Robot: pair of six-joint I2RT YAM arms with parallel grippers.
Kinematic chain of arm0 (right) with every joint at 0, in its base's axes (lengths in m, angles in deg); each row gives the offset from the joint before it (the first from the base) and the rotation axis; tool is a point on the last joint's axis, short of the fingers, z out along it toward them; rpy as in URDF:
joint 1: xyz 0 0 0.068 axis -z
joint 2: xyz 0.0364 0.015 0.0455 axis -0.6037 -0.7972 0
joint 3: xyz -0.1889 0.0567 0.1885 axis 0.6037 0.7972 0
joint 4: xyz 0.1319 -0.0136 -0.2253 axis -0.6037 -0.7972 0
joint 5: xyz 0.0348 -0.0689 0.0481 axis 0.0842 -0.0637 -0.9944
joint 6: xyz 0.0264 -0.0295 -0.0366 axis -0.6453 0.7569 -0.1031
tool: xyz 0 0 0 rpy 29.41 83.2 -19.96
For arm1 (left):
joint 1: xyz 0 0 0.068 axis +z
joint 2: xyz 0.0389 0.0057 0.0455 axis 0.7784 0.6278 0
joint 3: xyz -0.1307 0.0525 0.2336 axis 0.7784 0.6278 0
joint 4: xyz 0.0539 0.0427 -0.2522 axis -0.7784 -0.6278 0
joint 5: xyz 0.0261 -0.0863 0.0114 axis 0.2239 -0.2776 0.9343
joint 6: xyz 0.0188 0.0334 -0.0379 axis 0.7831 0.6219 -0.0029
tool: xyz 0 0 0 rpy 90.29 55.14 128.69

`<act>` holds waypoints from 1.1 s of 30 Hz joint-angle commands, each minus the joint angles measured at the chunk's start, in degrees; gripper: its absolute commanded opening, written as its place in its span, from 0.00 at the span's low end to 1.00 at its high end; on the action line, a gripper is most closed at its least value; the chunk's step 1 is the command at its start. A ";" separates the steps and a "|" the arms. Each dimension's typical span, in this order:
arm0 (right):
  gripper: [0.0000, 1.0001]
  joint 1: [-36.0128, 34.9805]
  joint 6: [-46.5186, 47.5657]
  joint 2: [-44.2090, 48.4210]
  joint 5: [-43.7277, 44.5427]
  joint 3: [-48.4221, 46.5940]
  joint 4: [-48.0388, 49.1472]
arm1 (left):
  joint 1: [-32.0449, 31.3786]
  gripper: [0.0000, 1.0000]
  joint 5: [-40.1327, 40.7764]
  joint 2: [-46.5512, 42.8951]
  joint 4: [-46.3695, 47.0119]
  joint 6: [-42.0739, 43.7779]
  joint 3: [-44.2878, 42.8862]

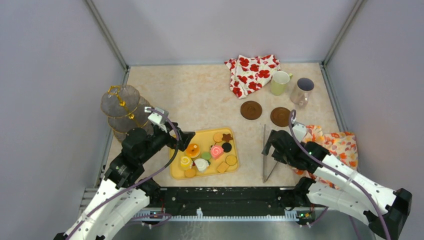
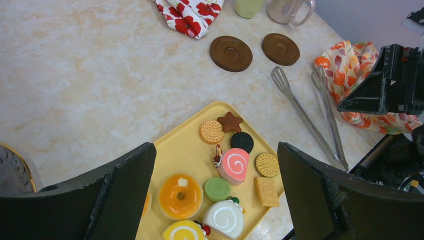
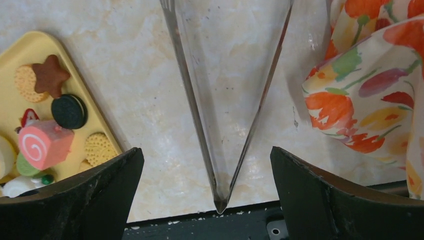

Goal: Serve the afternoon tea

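The sweets lie on a yellow tray (image 1: 205, 136): a pink swirl roll (image 2: 234, 165), an orange ring tart (image 2: 180, 196), a white roll (image 2: 224, 218), a yellow roll (image 2: 184, 232) and several biscuits (image 2: 211, 131). My left gripper (image 1: 183, 138) hangs open above the tray's left part (image 2: 215, 155), holding nothing. A pale-yellow mug (image 1: 280, 82) and a greyish mug (image 1: 302, 91) stand at the back right. My right gripper (image 1: 272, 145) is open over the hinge end of the metal tongs (image 3: 192, 110), its fingers (image 3: 100, 190) apart on either side (image 3: 205, 152).
Two brown coasters (image 1: 251, 110) (image 1: 280, 116) lie in front of the mugs. A red-flowered cloth (image 1: 251, 74) is at the back, an orange-flowered cloth (image 1: 337, 145) at the right. A tiered glass stand (image 1: 122, 107) rises at the left wall. The table's near edge (image 3: 200, 215) is right below the tongs' hinge.
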 commanded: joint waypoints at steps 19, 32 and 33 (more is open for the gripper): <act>0.99 -0.47 -3.57 -2.82 -4.74 12.21 11.76 | 0.17 0.98 0.23 -0.74 2.45 0.18 0.36; 0.90 -0.53 -1.60 -6.97 -5.10 14.64 16.43 | 0.21 0.98 0.37 -0.74 2.52 0.44 0.36; 0.89 -0.54 -1.35 -7.35 -4.90 14.70 16.58 | 0.18 0.98 0.45 -0.80 2.52 0.44 0.36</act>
